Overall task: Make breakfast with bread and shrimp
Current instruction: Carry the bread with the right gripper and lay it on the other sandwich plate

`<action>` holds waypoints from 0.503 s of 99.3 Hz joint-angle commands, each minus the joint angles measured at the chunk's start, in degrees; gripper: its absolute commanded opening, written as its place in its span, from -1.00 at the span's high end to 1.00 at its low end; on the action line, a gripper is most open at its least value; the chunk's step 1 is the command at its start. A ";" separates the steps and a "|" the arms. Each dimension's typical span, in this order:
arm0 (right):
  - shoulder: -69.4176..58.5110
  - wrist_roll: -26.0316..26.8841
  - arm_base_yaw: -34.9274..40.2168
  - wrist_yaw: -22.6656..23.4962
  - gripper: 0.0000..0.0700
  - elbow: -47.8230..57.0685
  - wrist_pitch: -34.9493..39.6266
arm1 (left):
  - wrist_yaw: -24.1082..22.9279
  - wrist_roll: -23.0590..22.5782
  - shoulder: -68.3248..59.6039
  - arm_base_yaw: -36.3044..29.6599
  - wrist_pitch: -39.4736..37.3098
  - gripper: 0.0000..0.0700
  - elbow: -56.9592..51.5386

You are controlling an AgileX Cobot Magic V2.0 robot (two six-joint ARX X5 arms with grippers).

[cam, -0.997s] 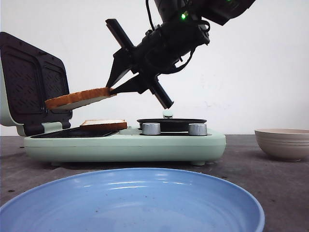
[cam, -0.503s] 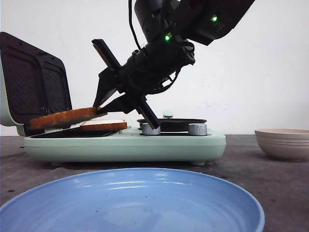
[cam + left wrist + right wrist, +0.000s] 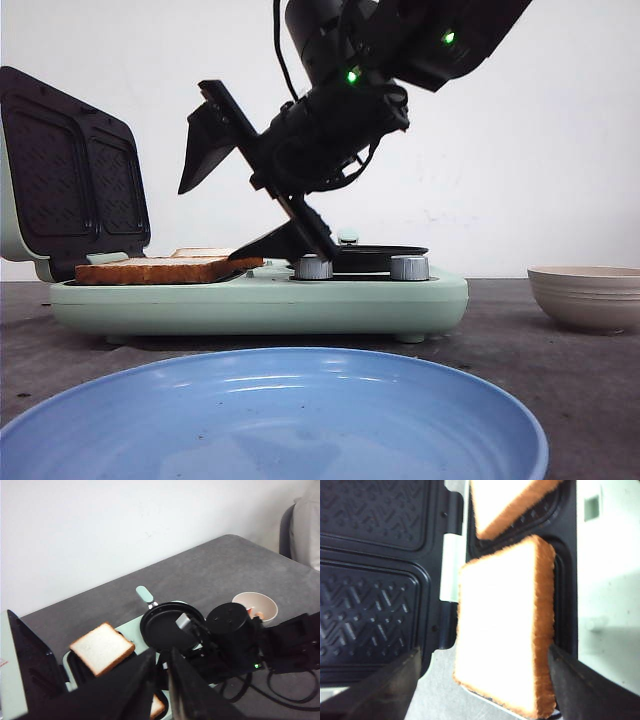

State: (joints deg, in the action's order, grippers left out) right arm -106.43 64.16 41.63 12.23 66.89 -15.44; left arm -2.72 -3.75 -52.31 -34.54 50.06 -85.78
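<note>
Two bread slices lie on the lower plate of the mint-green sandwich maker (image 3: 300, 300). The near slice (image 3: 155, 270) (image 3: 505, 630) rests flat with one corner hanging past the plate's edge. Behind it lies the second slice (image 3: 205, 252) (image 3: 510, 505) (image 3: 102, 647). My right gripper (image 3: 212, 215) (image 3: 484, 652) is open, its fingers wide on either side of the near slice and not touching it. High above the maker, my left gripper (image 3: 162, 652) is shut and holds nothing. A white bowl (image 3: 255, 605) holds pink-orange bits that look like the shrimp (image 3: 254, 613).
The maker's black lid (image 3: 70, 170) (image 3: 370, 555) stands open at the left. A round black pan (image 3: 355, 255) (image 3: 167, 625) and two knobs (image 3: 312, 267) sit on the maker's right half. A blue plate (image 3: 270, 410) lies in front, the pale bowl (image 3: 590, 295) at far right.
My right gripper carried the bread slice down and left onto the lower plate, then opened and let it go. The slice now lies flat.
</note>
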 commanded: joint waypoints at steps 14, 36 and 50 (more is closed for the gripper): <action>8.15 -11.91 -3.28 -0.26 -0.41 1.16 4.33 | -6.75 -0.90 -0.39 -0.02 -1.46 1.00 -1.18; 20.22 -32.57 -6.25 1.29 0.91 1.16 13.62 | -8.41 -0.61 -2.12 2.16 -3.08 1.00 -1.18; 28.37 -45.55 -6.29 -0.42 1.00 1.16 21.40 | -10.75 -0.63 -4.35 4.57 -4.39 1.00 -1.18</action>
State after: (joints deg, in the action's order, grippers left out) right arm -80.68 31.33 34.87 13.02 66.89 3.36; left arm -11.90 -3.90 -55.40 -30.76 46.94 -85.78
